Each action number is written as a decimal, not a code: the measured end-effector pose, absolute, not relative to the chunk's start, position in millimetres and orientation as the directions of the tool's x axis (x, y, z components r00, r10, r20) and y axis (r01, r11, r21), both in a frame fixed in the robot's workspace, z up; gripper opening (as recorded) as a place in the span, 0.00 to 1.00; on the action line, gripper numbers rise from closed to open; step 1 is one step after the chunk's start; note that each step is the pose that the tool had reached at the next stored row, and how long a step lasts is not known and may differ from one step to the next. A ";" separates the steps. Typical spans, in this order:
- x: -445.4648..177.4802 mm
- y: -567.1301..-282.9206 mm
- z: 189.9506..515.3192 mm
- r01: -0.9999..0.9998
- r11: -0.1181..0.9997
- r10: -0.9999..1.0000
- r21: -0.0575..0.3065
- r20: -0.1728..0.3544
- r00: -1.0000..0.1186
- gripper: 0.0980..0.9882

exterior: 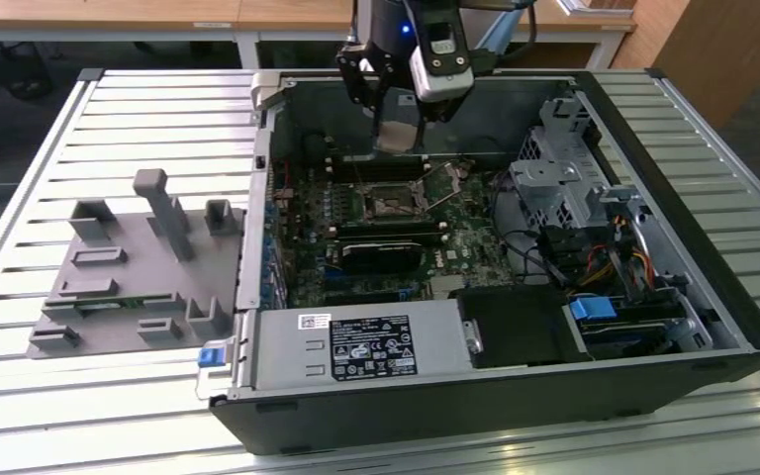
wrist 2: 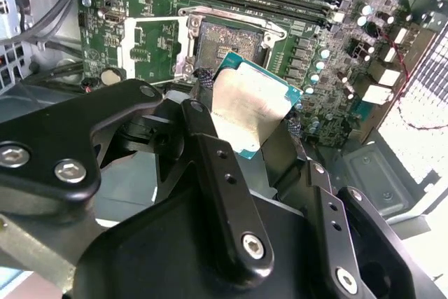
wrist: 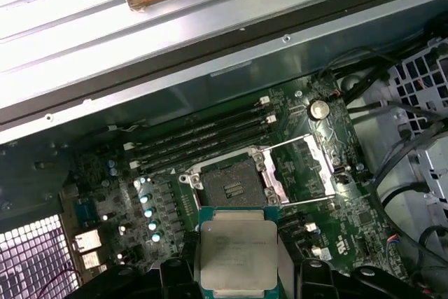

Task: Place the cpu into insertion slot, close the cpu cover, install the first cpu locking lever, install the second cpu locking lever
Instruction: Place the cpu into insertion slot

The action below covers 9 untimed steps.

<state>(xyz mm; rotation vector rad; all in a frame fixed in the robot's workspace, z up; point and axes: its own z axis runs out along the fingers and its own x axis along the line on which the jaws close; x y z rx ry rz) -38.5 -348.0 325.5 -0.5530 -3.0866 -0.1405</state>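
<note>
We see the gripper (wrist 2: 246, 106) closed narrowly on the cpu (wrist 2: 245, 96), its black fingers (wrist 2: 210, 166) pressing two opposite edges. The chip hangs tilted above the green board, silver top showing in both wrist views, and touches nothing but those fingers.

The insertion slot (wrist: 231, 183) lies uncovered just beyond the chip, its dark centre exposed. The cpu cover (wrist: 308, 166) is swung open to one side of the slot, with board showing through its window; we cannot tell how steeply it leans. Long black memory sticks (wrist: 203, 134) run along the slot's other flank, close to it but apart, and a round coin cell (wrist: 318, 108) sits past the cover.

In the exterior view the computer case (exterior: 486, 411) lies open on the slatted worktop (exterior: 155, 109), towards the exterior view's right edge, and the gripper hangs over the far part of the case. The power supply (exterior: 360, 346) fills the case's near edge. The perforated drive cage (exterior: 552, 193) and a tangle of cables (exterior: 605, 262) crowd the side at the exterior view's right, near the slot but not over it. A grey fixture tray (exterior: 130, 267) stands beside the case, towards the worktop's edge at the exterior view's left.

The gripper's own body hides part of the case's far wall in the exterior view; in the second wrist view its black links cover the near part of the case floor.
</note>
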 end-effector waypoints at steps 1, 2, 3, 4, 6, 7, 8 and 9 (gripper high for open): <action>-38.5 -348.0 324.3 0.379 0.921 0.379 0.087 0.018 -0.925 0.48; -38.5 -348.0 323.8 0.396 0.914 0.396 0.087 0.018 -0.918 0.48; -38.5 -348.0 322.7 0.430 0.899 0.430 0.087 0.018 -0.903 0.48; -38.5 -348.0 322.2 0.446 0.891 0.446 0.087 0.018 -0.895 0.48; -38.5 -348.0 321.4 0.478 0.874 0.478 0.087 0.018 -0.878 0.48; -38.5 -348.0 321.0 0.493 0.865 0.494 0.087 0.018 -0.869 0.48; -38.5 -348.0 320.7 0.509 0.856 0.510 0.087 0.018 -0.860 0.48; -38.5 -348.0 320.3 0.525 0.846 0.526 0.087 0.018 -0.850 0.48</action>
